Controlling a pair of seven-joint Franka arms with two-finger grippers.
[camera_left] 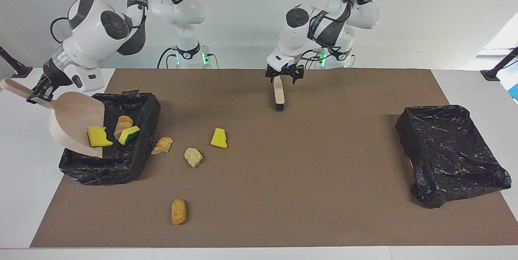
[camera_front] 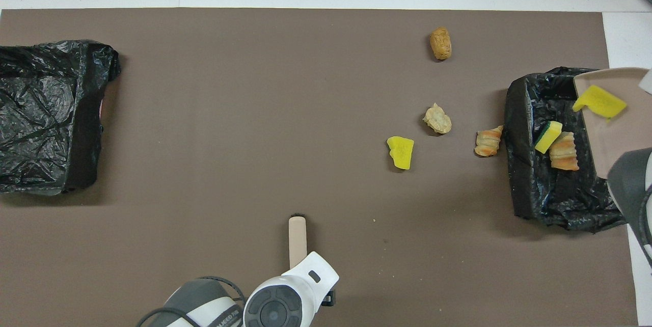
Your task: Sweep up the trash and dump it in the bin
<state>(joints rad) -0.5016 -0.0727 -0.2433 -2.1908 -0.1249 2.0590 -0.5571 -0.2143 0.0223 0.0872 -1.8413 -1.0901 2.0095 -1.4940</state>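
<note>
dustpan (camera_left: 75, 124) hangs tilted over the bin (camera_left: 133, 158) at the right arm's end of the table, mouth down, handle clamped in the right gripper (camera_left: 36, 94), whose jaws are together on that handle. one yellow wedge (camera_left: 98, 136) lies on the pan's lip, not yet off. inside the bin: a green-backed yellow sponge piece (camera_left: 129, 133) and a striped pastry piece (camera_left: 122, 124), touching each other.

trash not yet collected, placed relative to the bin: a striped pastry (camera_left: 162, 145) on the mat just beside its wall, a pale lumpy piece (camera_left: 193, 156) near, a yellow wedge on the mat (camera_left: 219, 138) a little further toward the left arm's end, and a brown roll (camera_left: 179, 211) farther from the robots than the bin.

brush (camera_left: 278, 94) lies on the mat, well apart from the bin, toward the middle of the table and nearer the robots. left gripper (camera_left: 285, 76) is over its handle end, jaws apart, gripping nothing.

second bin (camera_left: 449, 150) at the left arm's end plays no part in this dump.

risks, as judged:
- wedge may cling to the pan lip if the tilt is too shallow, then drop on the mat when the pan is withdrawn.
- pan edge could snag the loose black liner and drag the bin.
- pastry beside the bin wall is hard to sweep; bristles may jam it against the liner.
- brush must be regripped before sweeping; a poor grasp would twist it.
</note>
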